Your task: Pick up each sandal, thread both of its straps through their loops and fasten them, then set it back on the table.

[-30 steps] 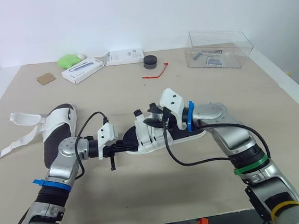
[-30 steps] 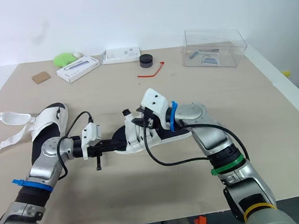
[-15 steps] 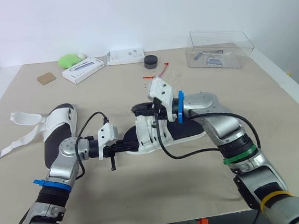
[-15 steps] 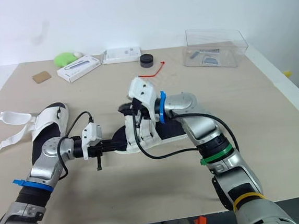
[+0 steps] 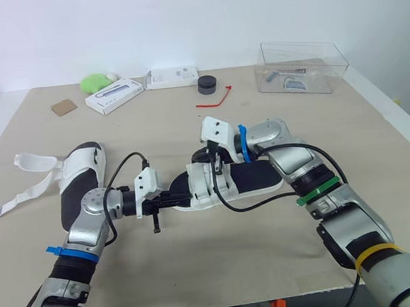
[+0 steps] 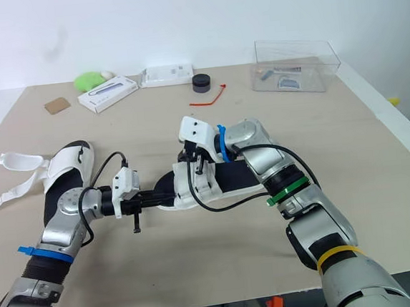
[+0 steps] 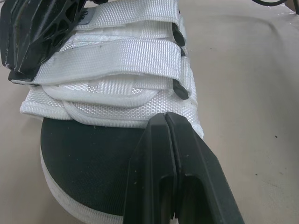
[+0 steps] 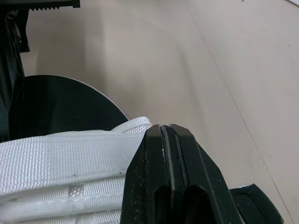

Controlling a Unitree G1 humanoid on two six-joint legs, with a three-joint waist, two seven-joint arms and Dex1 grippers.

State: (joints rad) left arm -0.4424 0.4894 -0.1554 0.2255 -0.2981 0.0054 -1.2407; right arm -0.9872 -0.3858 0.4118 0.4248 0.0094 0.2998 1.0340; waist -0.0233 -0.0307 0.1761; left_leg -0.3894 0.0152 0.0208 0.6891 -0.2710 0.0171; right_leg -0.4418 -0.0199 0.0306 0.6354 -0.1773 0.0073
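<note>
A sandal (image 5: 245,180) with a black footbed and white straps lies in the middle of the table. Its two straps (image 7: 112,58) lie flat across the upper. My left gripper (image 5: 183,195) is shut, its tips (image 7: 166,117) lying on the footbed at the toe end with nothing between them. My right gripper (image 5: 207,157) is shut too, and its tips (image 8: 166,129) press on the upper strap (image 8: 60,158). A second sandal (image 5: 79,180) lies at the left, its white straps (image 5: 35,162) loose and spread over the table.
Along the far edge stand a clear plastic box (image 5: 302,67), a black round object (image 5: 206,85), two white boxes (image 5: 114,97) (image 5: 172,77), a green object (image 5: 95,82) and a brown card (image 5: 63,107). A red tie (image 5: 213,101) lies behind the middle sandal.
My right gripper rose and swung left over the sandal's straps, then came down onto them. My left arm and both sandals have stayed put.
</note>
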